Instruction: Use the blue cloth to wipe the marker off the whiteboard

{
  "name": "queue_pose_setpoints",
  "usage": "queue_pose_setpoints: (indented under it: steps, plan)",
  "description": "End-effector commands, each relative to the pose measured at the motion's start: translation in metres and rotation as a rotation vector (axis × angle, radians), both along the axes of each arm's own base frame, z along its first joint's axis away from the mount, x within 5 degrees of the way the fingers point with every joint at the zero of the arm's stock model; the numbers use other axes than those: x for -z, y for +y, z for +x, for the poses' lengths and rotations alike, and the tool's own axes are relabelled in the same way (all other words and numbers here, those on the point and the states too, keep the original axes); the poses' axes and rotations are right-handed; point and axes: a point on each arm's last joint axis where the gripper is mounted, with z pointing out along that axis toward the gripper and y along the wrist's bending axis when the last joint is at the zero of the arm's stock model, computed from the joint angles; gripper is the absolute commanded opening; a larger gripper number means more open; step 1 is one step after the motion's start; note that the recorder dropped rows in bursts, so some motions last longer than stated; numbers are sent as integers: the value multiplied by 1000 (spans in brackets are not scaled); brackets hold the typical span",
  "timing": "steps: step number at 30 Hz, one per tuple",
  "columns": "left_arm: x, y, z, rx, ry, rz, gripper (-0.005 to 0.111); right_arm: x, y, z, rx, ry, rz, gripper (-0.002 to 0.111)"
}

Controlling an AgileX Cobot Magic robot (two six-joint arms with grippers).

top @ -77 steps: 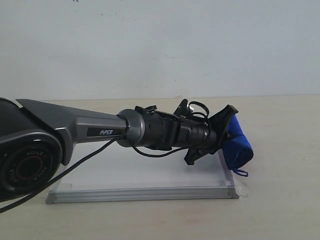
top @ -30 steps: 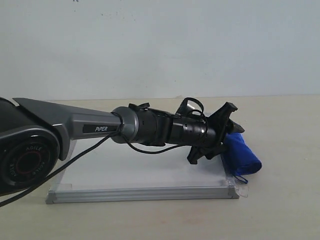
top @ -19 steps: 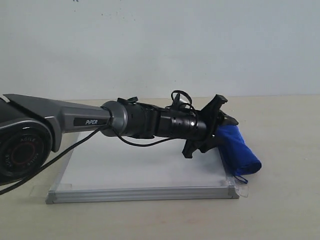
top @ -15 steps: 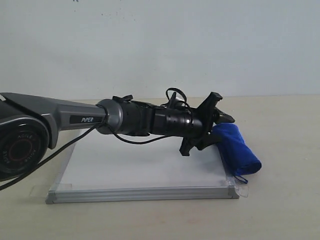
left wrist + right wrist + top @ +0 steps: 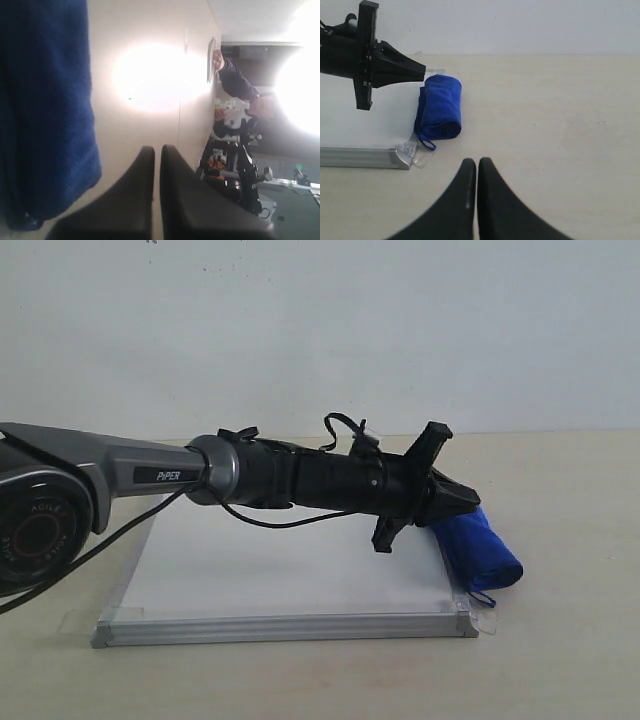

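The whiteboard [image 5: 280,580] lies flat on the table, and its visible surface shows no red marker. The blue cloth [image 5: 486,552] rests as a roll against the board's right edge, its loop near the taped corner. My left gripper [image 5: 468,499] hangs just above and behind the cloth with its fingers shut and nothing between them. The left wrist view shows the shut left gripper [image 5: 157,148] with the cloth [image 5: 45,100] off to one side. The right wrist view shows the cloth [image 5: 440,112], the board [image 5: 365,130], the left gripper [image 5: 422,68], and my shut, empty right gripper [image 5: 477,162] over bare table.
Clear tape [image 5: 417,152] sticks out from the board's near right corner. The left arm [image 5: 250,480] stretches across above the board. A pale wall stands behind the beige table [image 5: 570,620].
The left gripper let go of the blue cloth, which dropped onto the table at the board's right edge. The gripper drew back, rose a little and shut.
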Motion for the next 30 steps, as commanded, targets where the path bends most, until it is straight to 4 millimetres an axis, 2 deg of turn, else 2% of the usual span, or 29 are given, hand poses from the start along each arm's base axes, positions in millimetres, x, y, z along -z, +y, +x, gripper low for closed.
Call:
queue_pose_setpoints:
  steps: [1,6,11,14,15,16,17,18,21,22,23,26,30]
  plan:
    - [-34,-2,-7,86,-104,1,4,-1,0,0,-3,-10,-4,1]
    - [-92,3,-17,153,-287,69,4,-1,0,0,-3,-10,-4,1]
    - [-146,14,-38,231,-463,176,4,-1,0,0,-3,-10,-4,1]
    - [-175,26,-51,215,-541,220,4,-1,0,0,-3,-10,-4,1]
    - [-190,38,-59,193,-575,239,4,-1,0,0,-3,-10,-4,1]
    - [-193,43,-64,193,-584,249,4,-1,0,0,-3,-10,-4,1]
    - [-202,56,-74,195,-621,272,4,-1,0,0,-3,-10,-4,1]
    - [-205,63,-79,195,-632,280,4,-1,0,0,-3,-10,-4,1]
    - [-213,102,-111,145,-686,354,4,-1,0,0,-3,-10,-4,1]
    - [-213,109,-117,135,-700,373,4,-1,0,0,-3,-10,-4,1]
    - [-212,127,-133,99,-729,420,4,-1,0,0,-3,-10,-4,1]
    - [-210,163,-170,-36,-764,527,4,-1,0,0,-3,-10,-4,1]
    - [-226,189,-231,-124,-908,583,4,-1,0,0,-3,-10,-4,1]
